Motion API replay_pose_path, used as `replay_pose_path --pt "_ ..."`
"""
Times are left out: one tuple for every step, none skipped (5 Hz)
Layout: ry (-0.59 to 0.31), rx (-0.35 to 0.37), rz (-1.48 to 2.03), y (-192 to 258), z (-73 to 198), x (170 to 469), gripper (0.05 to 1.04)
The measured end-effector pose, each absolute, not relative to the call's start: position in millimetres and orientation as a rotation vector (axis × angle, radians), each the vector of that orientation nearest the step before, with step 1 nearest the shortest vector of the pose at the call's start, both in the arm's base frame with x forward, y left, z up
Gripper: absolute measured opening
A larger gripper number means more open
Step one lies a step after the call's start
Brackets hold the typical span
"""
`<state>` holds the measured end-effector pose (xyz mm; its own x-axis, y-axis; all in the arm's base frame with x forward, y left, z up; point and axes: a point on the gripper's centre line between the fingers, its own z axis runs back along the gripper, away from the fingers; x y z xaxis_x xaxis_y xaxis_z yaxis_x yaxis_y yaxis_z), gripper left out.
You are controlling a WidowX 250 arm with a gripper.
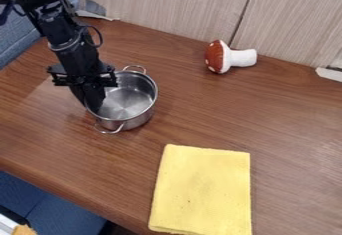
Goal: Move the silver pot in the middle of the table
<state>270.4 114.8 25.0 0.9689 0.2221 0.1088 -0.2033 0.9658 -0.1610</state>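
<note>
The silver pot (137, 101) stands upright on the left part of the wooden table, one handle toward the back and the other toward the front. My black gripper (95, 108) hangs down at the pot's left side, its tips at the left rim. How its tips stand against the pot wall cannot be made out, and the arm hides part of that rim.
A mushroom toy (229, 57) with a red-brown cap lies near the back wall. A folded yellow cloth (202, 191) lies at the front of the table (294, 129). Wood-grain panels rise along the back, and the table's front edge runs along the lower left.
</note>
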Motion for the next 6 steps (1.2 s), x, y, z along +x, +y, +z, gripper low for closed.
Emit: replay_pose_path --pt "-0.115 -0.128 0.213 115.4 29.5 268.0 0.519" --pt "-0.145 -0.101 0.187 115.5 42.1 270.3 0.824" --pt "-0.147 -0.084 0.189 116.6 49.5 268.4 1.009" --pt "-0.171 -0.049 0.178 115.8 66.1 268.0 1.007" --pt "-0.227 -0.014 0.179 114.9 92.4 262.6 1.001" --pt "-0.297 -0.011 0.17 108.6 118.9 256.1 1.001"
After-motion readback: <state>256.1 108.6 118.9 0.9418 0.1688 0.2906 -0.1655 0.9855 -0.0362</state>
